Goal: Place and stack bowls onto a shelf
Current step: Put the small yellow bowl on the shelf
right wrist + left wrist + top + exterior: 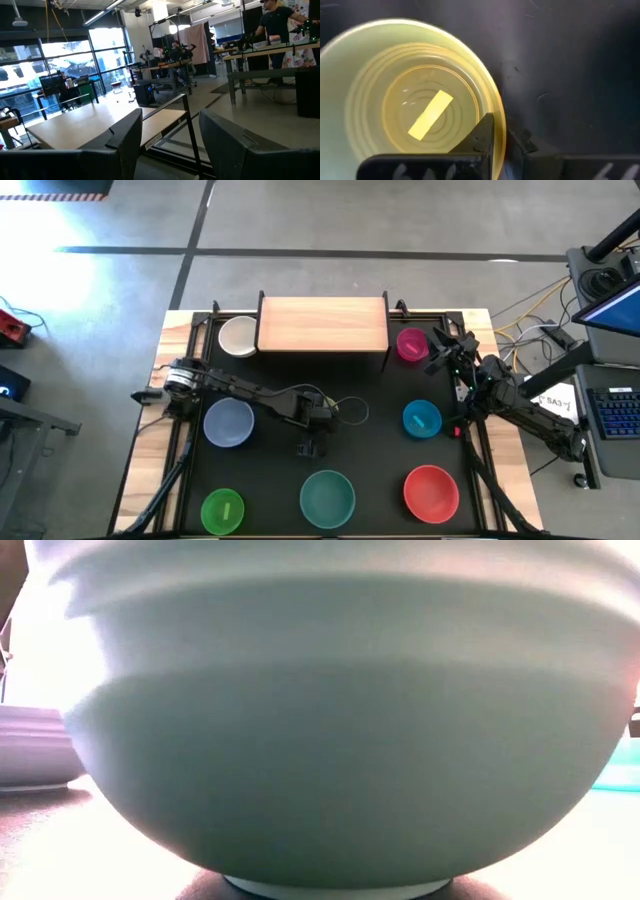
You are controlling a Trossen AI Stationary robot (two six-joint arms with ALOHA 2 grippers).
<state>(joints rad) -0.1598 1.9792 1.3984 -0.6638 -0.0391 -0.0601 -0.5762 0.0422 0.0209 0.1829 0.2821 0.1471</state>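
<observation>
**Left jaws hovering above rim of yellow bowl at mid-surface; right arm idle at the far right edge**

Writing: none legible on the bowls or the shelf. The yellow bowl (415, 95) has a plain yellow strip of tape on its inner floor; the green bowl (222, 511) carries a similar strip.

Surface and room: black-topped surface (365, 450) with wooden edges, standing on a grey concrete floor. A laptop (612, 370) and cables lie off to the right. The right wrist view looks out into a workshop with large windows, workbenches and a person (277, 22) standing at a far bench.

Left gripper (312, 442): near the middle of the surface. In its wrist view one dark finger (482, 135) lies over the yellow bowl's rim, with the bowl's interior directly ahead of the jaws; the jaws are hovering above that rim.

Right gripper (447, 345): jaws released, holding nothing, just beside the magenta bowl (411, 343) and pointing toward the shelf (322, 324).

Other bowls: white bowl (238, 336) beside the shelf's left end; lavender-blue bowl (229, 423) just left of the left jaws; blue bowl (422, 419) at mid-surface on the right; red bowl (431, 491) and teal bowl (328, 497) toward the near side. The shelf top is bare wood.
</observation>
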